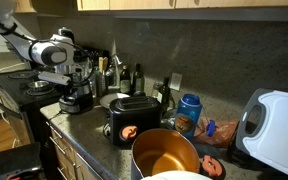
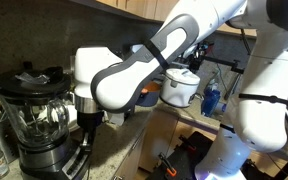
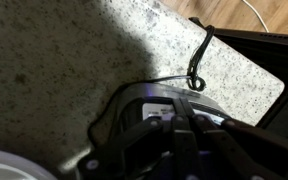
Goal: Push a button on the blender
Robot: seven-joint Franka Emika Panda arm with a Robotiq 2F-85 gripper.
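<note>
The blender (image 2: 39,115) stands at the left end of the counter, with a clear jar, a dark lid and a squat base (image 2: 46,160). In an exterior view it is partly hidden behind the arm (image 1: 76,95). My gripper (image 2: 85,128) points down at the front of the base, fingers together and holding nothing. In the wrist view the dark fingertips (image 3: 180,128) lie against the base's lit button panel (image 3: 156,110). I cannot tell which button they touch.
A black two-slot toaster (image 1: 132,120) stands mid-counter, with a copper pot (image 1: 166,155) in front and a blue water bottle to the right. The blender's black cord (image 3: 197,62) loops over the speckled countertop (image 3: 54,80). A stove (image 1: 19,90) lies beyond the blender.
</note>
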